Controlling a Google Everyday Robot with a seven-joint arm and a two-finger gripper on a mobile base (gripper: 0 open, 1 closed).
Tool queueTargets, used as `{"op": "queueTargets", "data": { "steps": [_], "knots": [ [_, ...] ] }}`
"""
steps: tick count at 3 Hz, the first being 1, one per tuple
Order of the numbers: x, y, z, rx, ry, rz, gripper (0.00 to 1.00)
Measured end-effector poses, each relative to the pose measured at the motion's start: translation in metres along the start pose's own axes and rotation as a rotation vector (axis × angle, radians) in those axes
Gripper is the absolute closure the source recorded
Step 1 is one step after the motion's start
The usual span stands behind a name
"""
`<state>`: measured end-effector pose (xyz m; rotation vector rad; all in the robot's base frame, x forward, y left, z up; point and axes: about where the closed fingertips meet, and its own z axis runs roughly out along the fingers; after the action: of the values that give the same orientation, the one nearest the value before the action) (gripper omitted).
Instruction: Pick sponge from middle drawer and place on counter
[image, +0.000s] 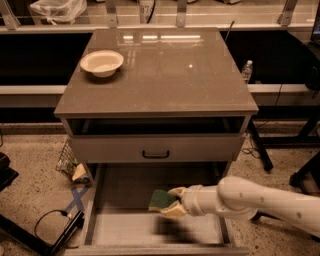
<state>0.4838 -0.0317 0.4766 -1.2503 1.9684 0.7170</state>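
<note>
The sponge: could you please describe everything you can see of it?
The sponge is a small, soft-looking pad, tilted, with only its dark green face showing. It sits clamped between the two pale fingers of the gripper, which reaches in from the picture's right over the open middle drawer. It seems lifted off the drawer floor; nothing else touches it.

A single camera looks steeply down from in front of the cabinet (155, 147), fairly near. The counter (165, 75) fills the upper centre and the open middle drawer (127, 185) the bottom. The gripper (172, 201), pinching the sponge (160, 199), sits lower centre.
</note>
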Motion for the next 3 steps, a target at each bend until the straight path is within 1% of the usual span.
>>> {"op": "queueTargets", "data": {
  "steps": [1, 2, 3],
  "knots": [
    [-0.049, -0.024, -0.075, 0.01, -0.01, 0.069, 1.0],
    [-0.095, -0.048, -0.138, 0.016, -0.014, 0.073, 1.0],
    [-0.154, -0.051, -0.225, 0.014, -0.015, 0.036, 1.0]
  ]
}}
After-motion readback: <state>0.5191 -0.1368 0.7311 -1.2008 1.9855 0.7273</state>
